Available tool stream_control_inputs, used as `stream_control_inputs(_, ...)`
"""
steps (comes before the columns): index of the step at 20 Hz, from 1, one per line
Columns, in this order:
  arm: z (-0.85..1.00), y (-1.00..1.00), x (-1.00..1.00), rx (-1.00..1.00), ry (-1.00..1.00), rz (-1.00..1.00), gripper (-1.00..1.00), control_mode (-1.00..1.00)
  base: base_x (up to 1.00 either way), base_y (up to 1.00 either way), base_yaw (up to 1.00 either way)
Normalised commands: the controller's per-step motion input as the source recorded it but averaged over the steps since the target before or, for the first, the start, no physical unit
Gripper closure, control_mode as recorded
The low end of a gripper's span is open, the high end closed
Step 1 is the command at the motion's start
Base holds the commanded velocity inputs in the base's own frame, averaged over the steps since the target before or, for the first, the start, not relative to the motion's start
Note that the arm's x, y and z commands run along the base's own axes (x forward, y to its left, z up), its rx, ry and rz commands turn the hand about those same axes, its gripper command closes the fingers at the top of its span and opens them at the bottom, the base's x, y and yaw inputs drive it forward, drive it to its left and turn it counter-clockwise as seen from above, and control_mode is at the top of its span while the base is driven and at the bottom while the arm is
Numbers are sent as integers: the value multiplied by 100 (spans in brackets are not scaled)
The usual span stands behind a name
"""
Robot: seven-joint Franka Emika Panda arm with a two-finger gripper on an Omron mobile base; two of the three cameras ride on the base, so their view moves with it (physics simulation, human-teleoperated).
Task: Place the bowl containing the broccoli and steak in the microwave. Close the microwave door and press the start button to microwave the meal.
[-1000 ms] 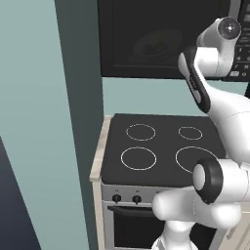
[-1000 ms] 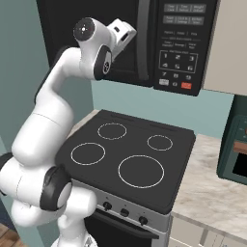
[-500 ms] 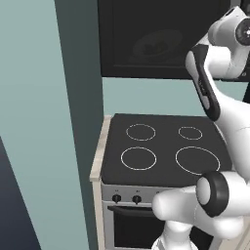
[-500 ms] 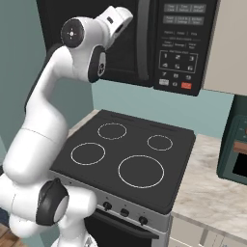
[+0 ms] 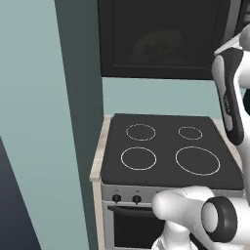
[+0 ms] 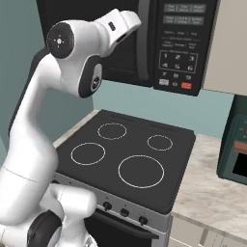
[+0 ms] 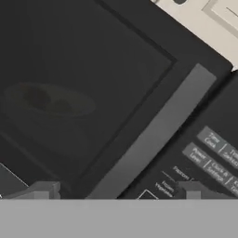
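A large black boxy microwave [image 6: 159, 43] hangs on the wall above a black glass stovetop [image 5: 171, 151] marked with four white burner rings. Its tall black door with the dark tinted window [image 5: 161, 36] is shut, and through the glass I can make out the dim outline of a wide pale bowl [image 5: 158, 46] sitting inside; what lies in the bowl is too dark to tell. In the hand view the same faint bowl shape [image 7: 51, 100] shows behind the window, beside the long grey handle strip [image 7: 153, 135]. The white arm's pincer [image 7: 116, 195] stands with its fingers spread wide, empty, right in front of the door near the handle and the keypad of small pale keys [image 6: 178, 62]. A teal wall runs behind the stove, a dark green toaster oven [image 6: 235, 140] sits on the pale marbled table [image 6: 207, 188] to the right, and oven knobs [image 5: 127, 198] line the front below.
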Motion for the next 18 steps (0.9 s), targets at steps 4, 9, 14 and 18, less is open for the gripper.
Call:
stream_control_inputs(4,0,-55,-100,44,0,-37,-100,-100,0,0,0)
stream_control_inputs(9,-3,-44,-100,55,0,-36,-100,-100,0,0,0)
stream_control_inputs(14,-26,-40,-60,68,0,-23,-100,-100,0,0,0)
stream_control_inputs(18,-33,-55,-28,91,0,0,-100,-100,0,0,0)
